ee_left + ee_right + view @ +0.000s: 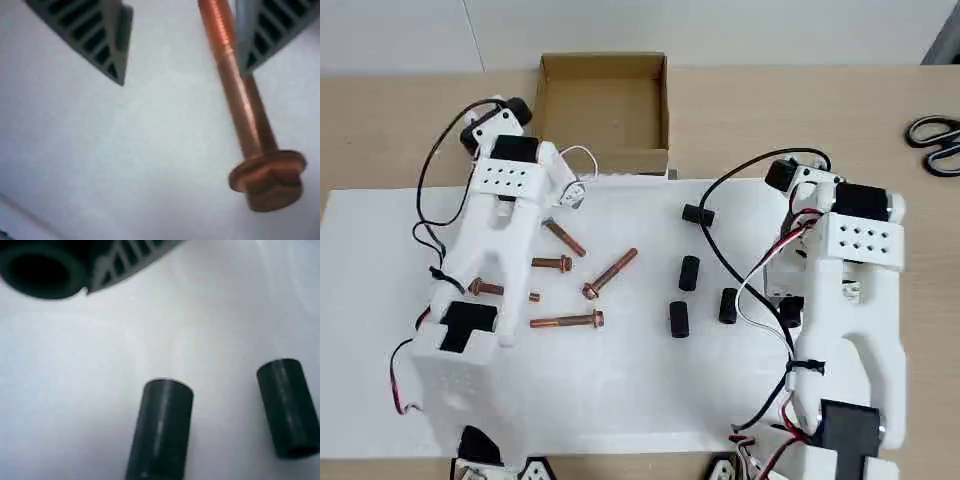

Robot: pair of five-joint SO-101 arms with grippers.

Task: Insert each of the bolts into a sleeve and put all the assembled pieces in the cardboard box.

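Note:
Several copper bolts lie on the white sheet [620, 390], among them one [563, 238] just in front of my left gripper [548, 212]. In the left wrist view this bolt [250, 135] lies flat off to one side of the left gripper [181, 75], its shaft passing beneath the right finger [270, 30] and its head pointing away. Black sleeves [689, 272] [678, 318] [728, 305] lie mid-sheet. My right gripper [788, 308] holds a black sleeve [42, 270] against its finger [130, 257], above two lying sleeves [162, 430] [289, 407].
The open cardboard box [603, 65] stands at the back, behind the left arm. One more sleeve [698, 214] lies near the sheet's far edge. Scissors [935, 145] rest on the wooden table at the far right. Cables hang from both arms.

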